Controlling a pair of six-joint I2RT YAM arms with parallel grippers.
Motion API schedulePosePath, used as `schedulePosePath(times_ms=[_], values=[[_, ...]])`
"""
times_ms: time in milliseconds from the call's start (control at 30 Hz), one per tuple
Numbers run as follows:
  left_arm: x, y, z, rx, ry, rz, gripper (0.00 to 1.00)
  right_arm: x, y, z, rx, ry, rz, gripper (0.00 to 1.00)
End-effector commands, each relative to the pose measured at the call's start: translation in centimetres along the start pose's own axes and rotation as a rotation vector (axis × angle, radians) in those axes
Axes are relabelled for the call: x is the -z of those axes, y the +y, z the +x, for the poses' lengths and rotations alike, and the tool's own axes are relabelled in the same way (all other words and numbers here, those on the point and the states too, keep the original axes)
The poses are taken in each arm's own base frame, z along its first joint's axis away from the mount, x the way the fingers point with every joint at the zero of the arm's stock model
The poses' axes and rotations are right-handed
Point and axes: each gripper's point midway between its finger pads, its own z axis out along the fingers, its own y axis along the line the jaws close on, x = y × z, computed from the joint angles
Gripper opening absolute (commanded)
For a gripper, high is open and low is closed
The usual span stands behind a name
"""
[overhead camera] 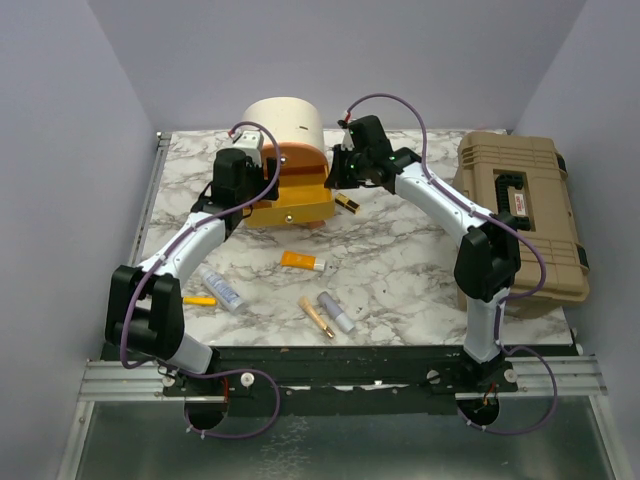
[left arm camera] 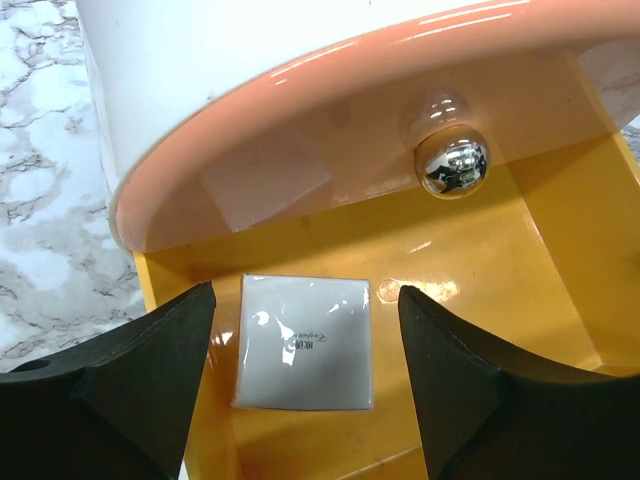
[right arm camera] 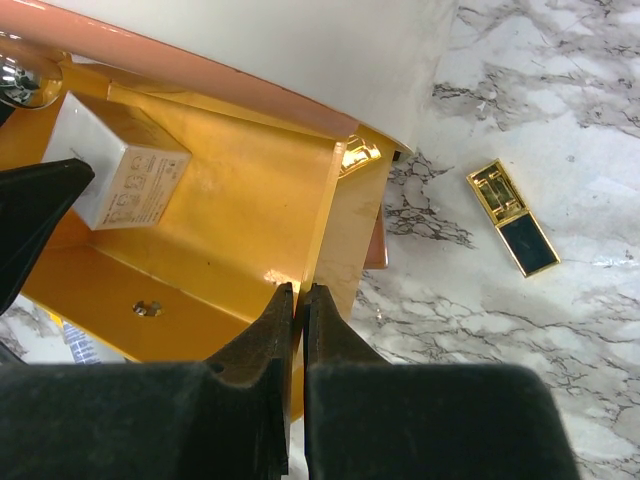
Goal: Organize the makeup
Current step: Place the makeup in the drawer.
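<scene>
1. Makeup lying loose on the marble table [overhead camera: 400, 270] nearest the arm bases appears whole in the top view only: yellow pen [overhead camera: 200, 300], whitish tube [overhead camera: 222, 290], gold tube [overhead camera: 316, 317] and lilac tube [overhead camera: 336, 312] just beside each other, then orange tube [overhead camera: 302, 262] farther in. Their print is too small to read.
2. Left gripper [left arm camera: 305, 300]: the left wrist view shows the jaws spread to either side of the small white cube [left arm camera: 305, 342], with a gap on each side. It is released and grasps nothing. The top view hides this behind the wrist.
3. The cube lies flat on the floor of the orange drawer [left arm camera: 520, 260]. The right wrist view shows its printed side face, which the left wrist view does not.
4. Right gripper [right arm camera: 298, 300]: the right wrist view shows the fingers clenched on the drawer's thin right side wall.
5. Gold-and-black compact [right arm camera: 512, 215] lies on the marble just right of the drawer, outside the left wrist view.
6. Chrome knob [left arm camera: 453, 165] sits under the rim above the drawer. The right wrist view cuts it off at the frame edge.
7. Round case [overhead camera: 288, 130] rises behind the drawer, whole only in the top view. Tan toolbox [overhead camera: 520, 210] sits at the right, in the top view only.
</scene>
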Motion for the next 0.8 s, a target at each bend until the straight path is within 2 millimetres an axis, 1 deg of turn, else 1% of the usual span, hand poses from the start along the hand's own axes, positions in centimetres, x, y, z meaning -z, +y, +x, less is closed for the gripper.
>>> schedulePosePath(times_ms=[0, 67, 167, 267, 333, 467, 533, 633, 700, 767], values=[[0.6, -0.2, -1.3, -0.002, -0.008, 0.020, 0.76, 0.3, 1.6, -1.6, 0.016, -0.046, -0.055, 0.05], [0.9, -0.5, -1.5, -0.009, -0.002, 0.036, 0.76, 0.2, 1.6, -1.5, 0.016, -0.043, -0.054, 0.06], [1.6, -1.3, -2.2, -0.018, -0.010, 0.080, 0.76, 0.1, 1.7, -1.4, 0.015, -0.039, -0.063, 0.06], [2.8, -2.2, -3.1, -0.012, -0.031, 0.126, 0.76, -0.1, 1.9, -1.3, 0.013, -0.034, -0.072, 0.06], [3.6, -2.3, -3.6, 0.010, -0.051, 0.123, 0.77, -0.1, 1.8, -1.3, 0.009, -0.034, -0.069, 0.06], [5.0, -1.0, -3.5, 0.040, -0.073, 0.045, 0.78, 0.0, 0.9, -1.7, 0.002, -0.054, -0.018, 0.09], [5.8, 0.1, -3.6, 0.067, -0.097, -0.019, 0.78, 0.2, 0.7, -2.0, 0.007, -0.074, -0.004, 0.18], [7.0, 1.6, -3.7, 0.099, -0.132, -0.102, 0.80, 0.5, 1.0, -2.4, 0.013, -0.093, -0.018, 0.26], [7.5, 2.3, -3.6, 0.119, -0.141, -0.140, 0.82, 0.5, 1.2, -2.6, 0.013, -0.097, -0.023, 0.35], [7.8, 2.6, -3.2, 0.127, -0.138, -0.155, 0.82, 0.6, 1.2, -2.8, 0.011, -0.099, -0.026, 0.38]])
